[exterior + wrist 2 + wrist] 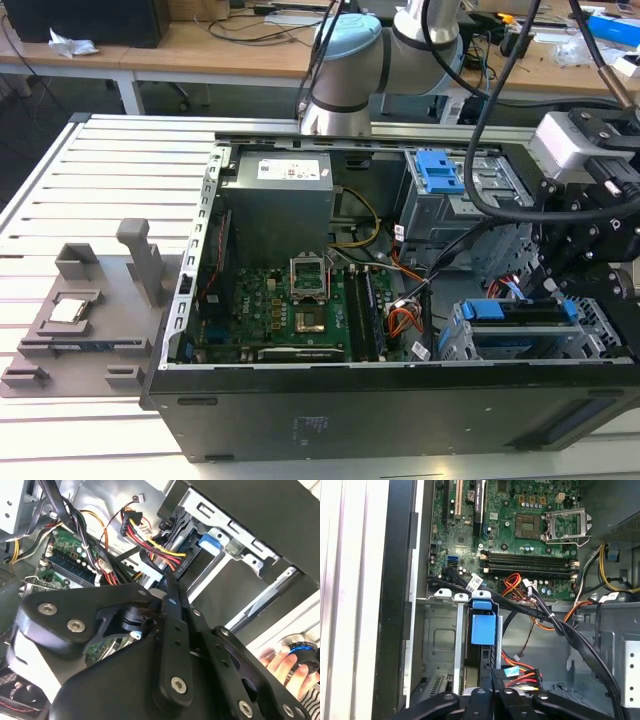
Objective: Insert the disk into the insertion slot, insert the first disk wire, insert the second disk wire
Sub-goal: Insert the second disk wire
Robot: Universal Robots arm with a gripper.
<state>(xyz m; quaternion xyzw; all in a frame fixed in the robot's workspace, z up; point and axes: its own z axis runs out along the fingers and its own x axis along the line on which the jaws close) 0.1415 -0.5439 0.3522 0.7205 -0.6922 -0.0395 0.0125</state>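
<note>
case (330,420): centre of the exterior view
board (290,310): inside case, left half
disk (520,312): in slot (600,340), lower right
gripper (585,240): above disk

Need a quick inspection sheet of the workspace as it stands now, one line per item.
Surface: slatted metal table; open computer case lies on it.
Job's things: disk with blue caddy sits in the insertion slot at the exterior view's right.
Clutter: grey fixture beside the case.
Grippers: gripper right at the disk's connector end; nearly closed; whether still moving unclear.
Cables: red, yellow and black wire bundle beside the disk; orange wires over the motherboard.
Surroundings: wooden bench behind; a person's hand on a knob.
</note>
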